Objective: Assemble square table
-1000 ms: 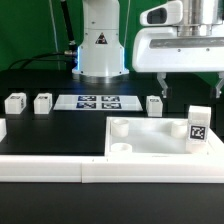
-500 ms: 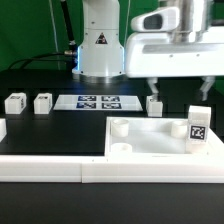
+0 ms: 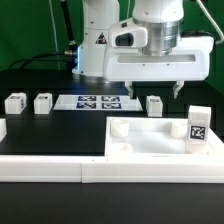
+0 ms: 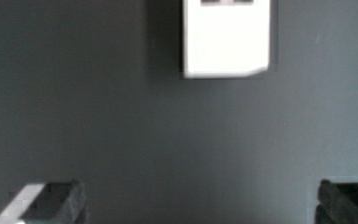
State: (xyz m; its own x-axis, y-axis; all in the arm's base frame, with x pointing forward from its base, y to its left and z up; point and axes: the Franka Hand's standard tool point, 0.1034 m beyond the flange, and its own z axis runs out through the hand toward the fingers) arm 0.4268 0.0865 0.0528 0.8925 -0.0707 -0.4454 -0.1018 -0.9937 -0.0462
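The white square tabletop point(image 3: 150, 142) lies upside down at the front right, against the border wall. One tagged leg point(image 3: 198, 124) stands in its right corner socket. Three loose white legs lie on the black table: two at the exterior view's left point(image 3: 14, 102) point(image 3: 42, 102) and one point(image 3: 155, 104) just behind the tabletop. My gripper point(image 3: 154, 92) hangs open above that third leg, with a finger on either side and no contact. In the wrist view the same leg point(image 4: 226, 38) lies ahead of the wide-open gripper point(image 4: 197, 205), and both dark fingertips point(image 4: 43, 200) show nothing between them.
The marker board point(image 3: 97, 101) lies flat behind the middle of the table. The long low white border wall point(image 3: 50, 167) runs along the front. The robot base point(image 3: 98, 45) stands at the back. A white block point(image 3: 2, 128) shows at the far left edge.
My gripper has moved toward the exterior view's left and now hangs centred over the leg behind the tabletop. It stays open. No part has moved.
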